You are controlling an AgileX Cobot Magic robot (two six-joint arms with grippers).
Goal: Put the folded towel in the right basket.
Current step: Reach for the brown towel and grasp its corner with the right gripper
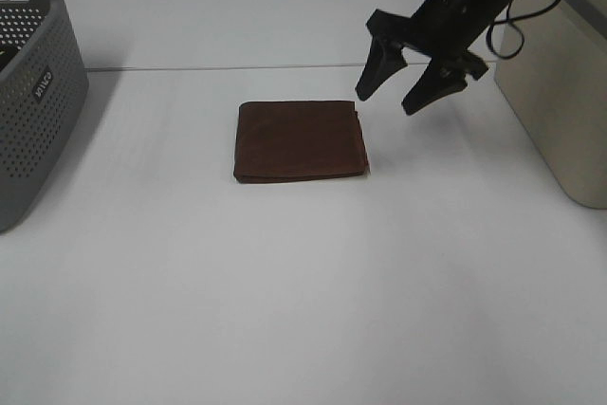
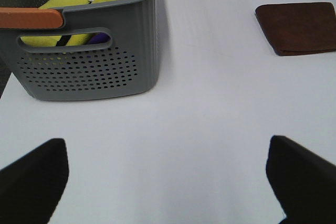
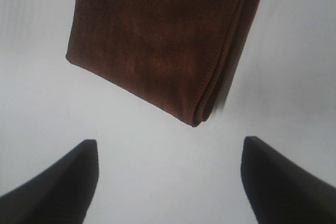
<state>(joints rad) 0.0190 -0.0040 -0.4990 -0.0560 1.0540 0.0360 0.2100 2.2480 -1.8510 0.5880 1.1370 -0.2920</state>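
Note:
A folded brown towel (image 1: 300,140) lies flat in the middle of the white table; it also shows in the left wrist view (image 2: 298,27) and the right wrist view (image 3: 163,35). My right gripper (image 1: 394,95) is open and empty, hovering just above and to the right of the towel's far right corner. The right basket (image 1: 561,82) is a beige bin at the right edge. My left gripper (image 2: 168,182) is open and empty, high over the table near the grey basket, out of the high view.
A grey perforated basket (image 1: 33,92) stands at the far left; the left wrist view shows it (image 2: 89,66) holding yellow and blue cloth. A black cable (image 1: 507,35) hangs from the right arm.

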